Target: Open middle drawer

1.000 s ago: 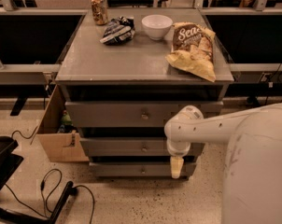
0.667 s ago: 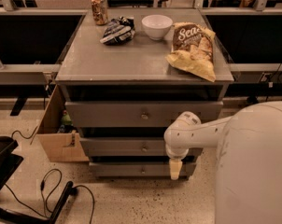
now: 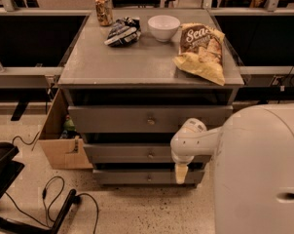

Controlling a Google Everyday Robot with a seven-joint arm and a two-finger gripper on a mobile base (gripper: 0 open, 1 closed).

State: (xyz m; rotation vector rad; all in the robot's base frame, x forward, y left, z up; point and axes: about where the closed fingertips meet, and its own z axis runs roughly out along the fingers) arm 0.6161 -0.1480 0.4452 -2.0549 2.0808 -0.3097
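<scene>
The middle drawer (image 3: 132, 153) is a wide gray front with a small round knob (image 3: 151, 155), set between a taller top drawer (image 3: 137, 118) and a slimmer bottom drawer (image 3: 132, 176). All three fronts look closed. My gripper (image 3: 181, 174) hangs downward from the white wrist (image 3: 188, 140), in front of the right part of the middle and bottom drawers. It is to the right of the knob and a little below it. The wrist covers part of the middle drawer's right end.
On the cabinet top (image 3: 137, 62) stand a can (image 3: 104, 9), a dark crumpled bag (image 3: 122, 31), a white bowl (image 3: 163, 27) and a chip bag (image 3: 201, 50). A cardboard box (image 3: 62, 140) sits left of the cabinet. Cables (image 3: 54, 199) and a black base lie on the floor at left.
My white arm body fills more of the right side of the view. The gripper has stayed in almost the same place in front of the drawers. The drawers have not moved.
</scene>
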